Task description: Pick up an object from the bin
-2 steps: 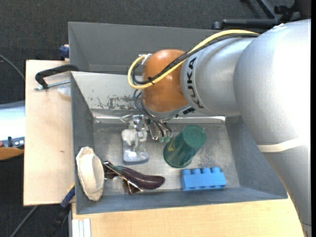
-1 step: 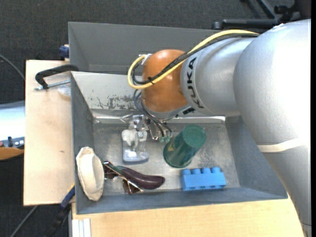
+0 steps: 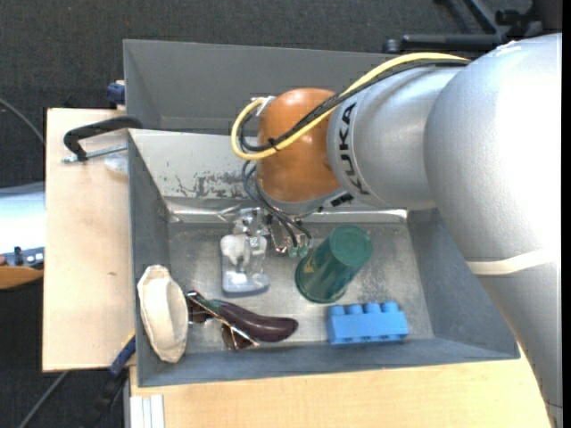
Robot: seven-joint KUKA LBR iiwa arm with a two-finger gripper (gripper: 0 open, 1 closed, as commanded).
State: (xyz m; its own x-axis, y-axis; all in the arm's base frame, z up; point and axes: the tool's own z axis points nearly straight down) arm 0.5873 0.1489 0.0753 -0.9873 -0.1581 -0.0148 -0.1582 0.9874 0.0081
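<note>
- The gripper is seen just left of the dark green plastic cup — whether spread or closed cannot be told.
- A pale translucent lump on a bluish base is found left of the cup, touching the gripper or just under it.

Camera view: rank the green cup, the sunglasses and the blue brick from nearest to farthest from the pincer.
1. Green cup, lying on its side just to the view's right of the pincer.
2. Sunglasses, lower in the view, near the bin's bottom wall.
3. Blue brick, at the lower right of the bin floor.
</note>
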